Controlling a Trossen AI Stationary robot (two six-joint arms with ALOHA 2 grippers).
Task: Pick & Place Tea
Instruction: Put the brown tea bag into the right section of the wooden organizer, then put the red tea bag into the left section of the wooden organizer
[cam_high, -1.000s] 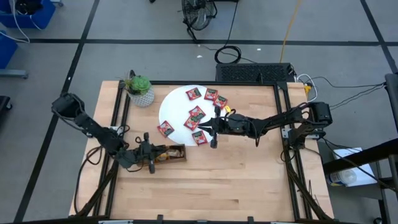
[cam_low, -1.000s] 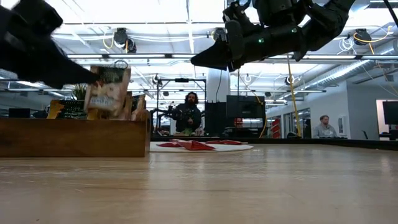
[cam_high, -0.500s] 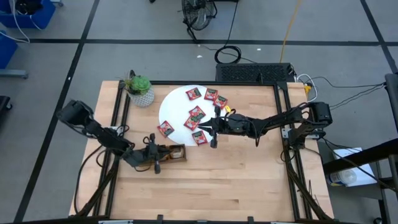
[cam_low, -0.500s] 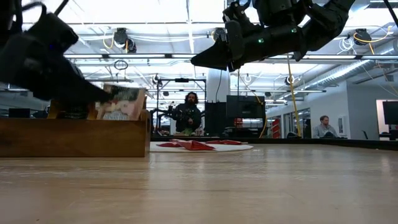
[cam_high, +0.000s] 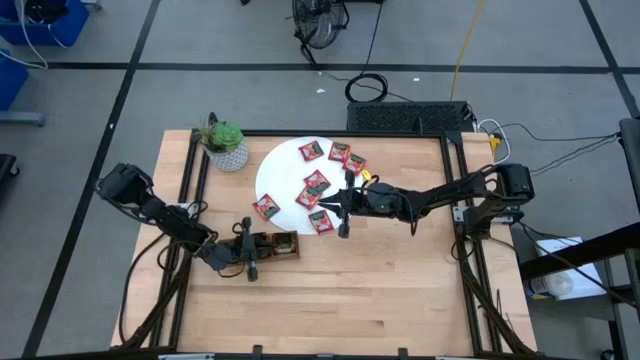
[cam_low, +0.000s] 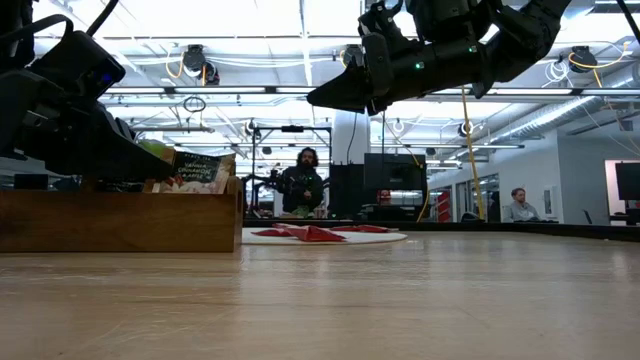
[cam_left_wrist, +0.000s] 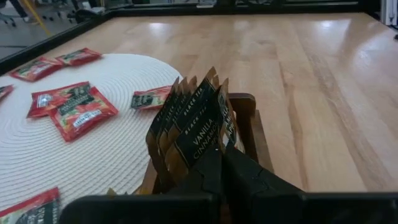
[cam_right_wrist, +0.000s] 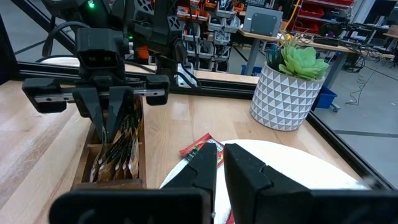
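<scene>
While my left gripper (cam_left_wrist: 219, 163) reaches down into the end compartment of the wooden tray (cam_high: 283, 246) near the left front of the table (cam_high: 400, 290), its two fingers (cam_left_wrist: 249, 177) are pressed together around the bottom edge of a dark sachet (cam_left_wrist: 198, 134) printed with "Vanilla Cinnamon". That sachet stands upright between my fingertips, at the near end of a fanned row of similar dark packets (cam_left_wrist: 171, 121) packed on edge in the same compartment. From table height the sachet's top (cam_low: 195, 171) pokes above the tray wall (cam_low: 120, 222), with my left arm's dark bulk just beside it. Just beyond the tray lies the white woven mat (cam_left_wrist: 118, 149), and on it red sachets (cam_left_wrist: 73, 107) rest flat, apart from my fingers; one dark-labelled packet (cam_left_wrist: 151, 99) sits close to the tray's far corner. From above, several red packets (cam_high: 316, 184) are scattered over that white disc (cam_high: 285, 170), with one (cam_high: 266, 207) near its left edge. My right gripper (cam_high: 343, 208) hangs above the table at the disc's right edge, next to a red packet (cam_high: 321, 221), fingers (cam_right_wrist: 249, 174) drawn nearly together and holding nothing. A small potted plant (cam_high: 226, 143) stands at the far left corner. Across the room, people (cam_low: 303, 184) sit behind the table.
</scene>
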